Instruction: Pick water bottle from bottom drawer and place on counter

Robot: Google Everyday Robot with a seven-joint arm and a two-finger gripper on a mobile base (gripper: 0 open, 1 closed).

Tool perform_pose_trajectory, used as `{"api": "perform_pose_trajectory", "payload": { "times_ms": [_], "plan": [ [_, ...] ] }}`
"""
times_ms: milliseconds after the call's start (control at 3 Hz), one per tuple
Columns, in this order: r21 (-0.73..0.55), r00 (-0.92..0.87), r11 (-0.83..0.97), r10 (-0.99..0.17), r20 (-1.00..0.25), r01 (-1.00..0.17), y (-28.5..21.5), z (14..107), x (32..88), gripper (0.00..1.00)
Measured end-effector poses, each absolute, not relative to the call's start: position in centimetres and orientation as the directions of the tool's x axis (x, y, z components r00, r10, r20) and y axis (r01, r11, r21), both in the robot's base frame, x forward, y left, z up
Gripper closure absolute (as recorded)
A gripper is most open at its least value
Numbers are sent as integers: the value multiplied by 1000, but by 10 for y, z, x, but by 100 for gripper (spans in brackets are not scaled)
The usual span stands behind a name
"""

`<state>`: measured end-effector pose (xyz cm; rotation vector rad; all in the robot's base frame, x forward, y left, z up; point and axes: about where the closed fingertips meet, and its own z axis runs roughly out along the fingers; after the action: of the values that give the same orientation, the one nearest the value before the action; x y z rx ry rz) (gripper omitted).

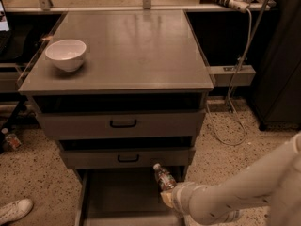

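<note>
The water bottle (163,176) is small and clear with a white cap and a red-and-white label. It tilts with its cap up and to the left, over the right side of the open bottom drawer (117,197). My gripper (169,196) reaches in from the right on the white arm and is shut on the bottle's lower end, holding it just below the front of the middle drawer. The counter (127,51) is the broad grey top of the cabinet, above the drawers.
A white bowl (66,54) sits on the counter's left side. Two shut grey drawers with black handles (123,123) sit above the open one. A white shoe (14,210) lies on the floor at the left. Cables (235,102) hang at the right.
</note>
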<state>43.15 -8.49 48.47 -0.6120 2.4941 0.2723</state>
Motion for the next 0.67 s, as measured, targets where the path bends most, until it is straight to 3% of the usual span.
{"api": "perform_pose_trajectory", "payload": {
  "times_ms": [667],
  "plan": [
    [44,-706,876,-356,-612,-479,-93,530,435,100]
  ]
}}
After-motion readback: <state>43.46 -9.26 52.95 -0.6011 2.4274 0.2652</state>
